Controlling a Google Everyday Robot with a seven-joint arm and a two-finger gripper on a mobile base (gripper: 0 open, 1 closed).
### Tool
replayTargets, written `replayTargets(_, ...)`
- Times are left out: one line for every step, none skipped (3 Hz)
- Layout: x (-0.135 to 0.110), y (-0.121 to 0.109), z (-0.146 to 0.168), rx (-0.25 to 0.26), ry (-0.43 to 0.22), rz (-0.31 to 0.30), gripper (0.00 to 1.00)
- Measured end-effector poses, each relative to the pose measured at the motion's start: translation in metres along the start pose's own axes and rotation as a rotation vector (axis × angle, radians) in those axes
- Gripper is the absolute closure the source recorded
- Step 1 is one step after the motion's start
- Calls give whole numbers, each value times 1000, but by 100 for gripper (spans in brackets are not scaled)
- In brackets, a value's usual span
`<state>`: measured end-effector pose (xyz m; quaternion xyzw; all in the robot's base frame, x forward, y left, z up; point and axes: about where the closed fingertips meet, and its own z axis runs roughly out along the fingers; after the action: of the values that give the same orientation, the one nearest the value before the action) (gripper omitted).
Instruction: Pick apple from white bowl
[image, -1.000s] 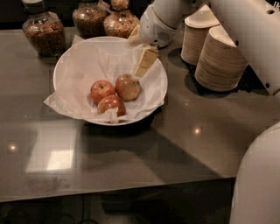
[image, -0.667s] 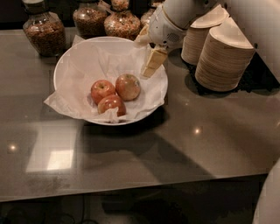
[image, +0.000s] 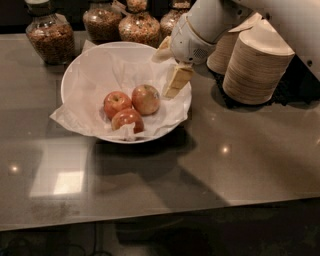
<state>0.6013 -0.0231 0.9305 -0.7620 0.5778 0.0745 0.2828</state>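
The white bowl (image: 75, 62), lined with crinkled white paper, stands on the dark counter. Three apples lie in it. The apple (image: 145, 99), the largest and palest, red-orange with tan patches, lies at the right of the group. Two smaller, deeper-red apples (image: 116, 103) (image: 127, 120) lie to its left and in front of it. My gripper (image: 166, 72) hangs over the bowl's right rim, above and right of the apple and apart from it. Its cream fingers (image: 177, 80) stand apart, open and empty.
Several glass jars of nuts and grains (image: 48, 35) stand behind the bowl. Two stacks of tan disposable bowls (image: 257, 67) stand right of the gripper. The robot's white arm (image: 280, 17) reaches in from the top right. The counter's front edge runs along the bottom.
My gripper has shifted a little to the right and slightly down, over the bowl's right rim. The apples and the bowl have not moved.
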Motion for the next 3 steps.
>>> replayTargets(-8, 18, 4, -15, 4, -21, 35)
replayTargets(-8, 20, 6, -21, 5, -21, 16)
replayTargets(-9, 20, 13, -36, -2, -23, 1)
